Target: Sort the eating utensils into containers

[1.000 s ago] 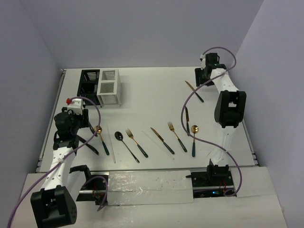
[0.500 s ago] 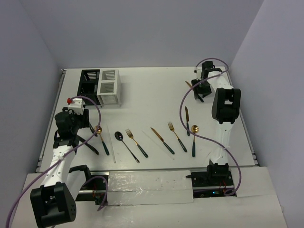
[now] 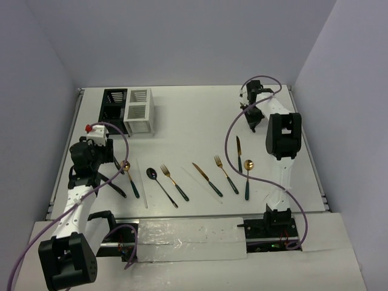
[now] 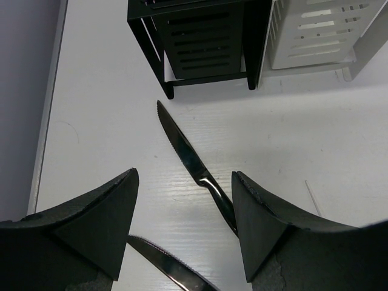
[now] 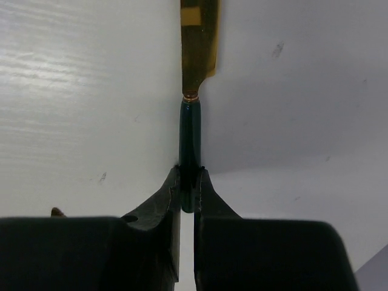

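My right gripper (image 5: 189,176) is shut on the dark green handle of a gold-bladed knife (image 5: 197,42), which points away from it over the table. In the top view that gripper (image 3: 250,119) is at the far right and hides most of the knife. My left gripper (image 4: 185,177) stands open above two all-black knives (image 4: 193,159) (image 4: 165,264), near the table's left edge (image 3: 100,159). The containers, a black caddy (image 3: 114,104) (image 4: 200,36) joined to a white caddy (image 3: 139,110) (image 4: 321,30), stand at the far left, just beyond the left gripper.
Across the front middle lies a row of utensils: a gold spoon (image 3: 128,177), a white stick (image 3: 145,189), a black spoon (image 3: 160,185), a fork (image 3: 174,182), a knife (image 3: 207,179), another fork (image 3: 225,174), a second knife (image 3: 239,151) and a spoon (image 3: 248,177).
The right gripper has moved left and down onto the far-right knife and closed on its handle. The left arm has stayed still and open.
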Robot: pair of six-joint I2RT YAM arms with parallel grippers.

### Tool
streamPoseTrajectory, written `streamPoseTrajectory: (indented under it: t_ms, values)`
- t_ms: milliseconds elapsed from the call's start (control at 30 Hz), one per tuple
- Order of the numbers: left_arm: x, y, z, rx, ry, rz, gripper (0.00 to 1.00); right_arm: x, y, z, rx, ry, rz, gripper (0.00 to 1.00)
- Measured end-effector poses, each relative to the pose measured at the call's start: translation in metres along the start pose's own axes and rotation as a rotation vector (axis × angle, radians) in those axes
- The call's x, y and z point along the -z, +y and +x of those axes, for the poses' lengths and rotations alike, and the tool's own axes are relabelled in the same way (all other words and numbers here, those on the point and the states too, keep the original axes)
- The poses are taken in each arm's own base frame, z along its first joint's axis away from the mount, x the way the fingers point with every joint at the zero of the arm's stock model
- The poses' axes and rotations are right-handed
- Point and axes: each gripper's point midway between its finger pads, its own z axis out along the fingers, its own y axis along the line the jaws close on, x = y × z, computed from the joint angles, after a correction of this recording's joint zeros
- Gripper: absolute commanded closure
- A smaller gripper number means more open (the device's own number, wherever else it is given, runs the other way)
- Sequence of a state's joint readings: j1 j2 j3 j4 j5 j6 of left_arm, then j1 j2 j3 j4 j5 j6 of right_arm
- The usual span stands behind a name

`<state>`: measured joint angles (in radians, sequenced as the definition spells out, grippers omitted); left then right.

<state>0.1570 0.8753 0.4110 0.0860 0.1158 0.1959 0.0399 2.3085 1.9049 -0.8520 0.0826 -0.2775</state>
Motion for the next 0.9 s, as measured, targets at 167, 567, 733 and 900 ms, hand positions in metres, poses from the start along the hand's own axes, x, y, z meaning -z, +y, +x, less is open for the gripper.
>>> streamPoseTrajectory:
  t_ms: [167,567,733,900]
  values:
    - [0.001,0.002,-0.008,-0.012,-0.006,0.0,0.28,0.014,0.014,0.01,-0.012,-0.06,0.01,1.0]
    - [0.032,-0.026,-0.11,-0.065,-0.126,0.251,0.28,0.22,0.111,-0.061,-0.005,-0.838,-0.114,1.0]
    - [0.064,-0.061,-0.159,-0.049,-0.231,0.481,0.23,0.266,0.207,-0.052,0.019,-1.046,-0.382,1.0]
    - [0.086,-0.088,-0.185,0.009,-0.278,0.647,0.2,0.293,0.295,-0.039,0.065,-1.114,-0.6,1.0]
